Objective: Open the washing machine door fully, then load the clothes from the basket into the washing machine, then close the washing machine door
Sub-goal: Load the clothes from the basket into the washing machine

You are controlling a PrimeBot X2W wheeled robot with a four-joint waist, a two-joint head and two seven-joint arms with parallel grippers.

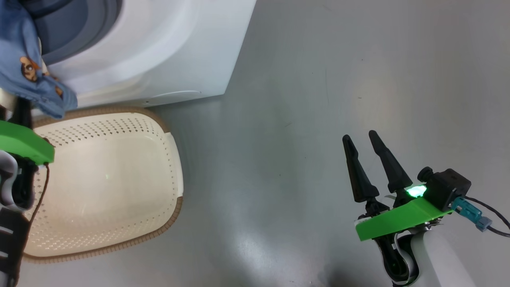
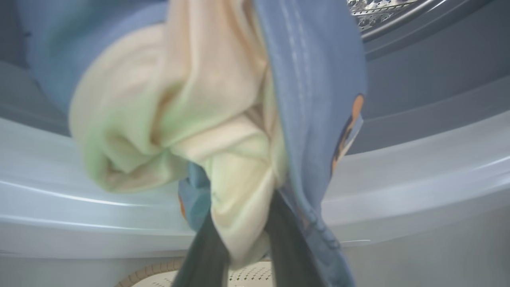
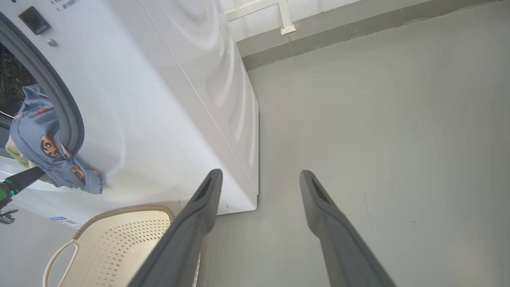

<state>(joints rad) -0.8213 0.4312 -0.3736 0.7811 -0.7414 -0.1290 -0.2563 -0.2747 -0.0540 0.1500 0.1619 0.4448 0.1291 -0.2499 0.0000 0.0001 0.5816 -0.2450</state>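
A light-blue garment of the clothes with cartoon prints hangs over the lower lip of the washing machine opening. In the left wrist view its beige lining is bunched between my left gripper's two dark fingers, which are shut on it. The steel drum shows above. The right wrist view shows the clothes draped over the grey gasket. The cream basket stands on the floor below, its inside bare. My right gripper hangs open over the floor, holding nothing. The washing machine door is out of view.
Grey floor stretches to the right of the washing machine and the basket. A wall base with a white frame runs behind the machine. The basket sits close against the machine's front.
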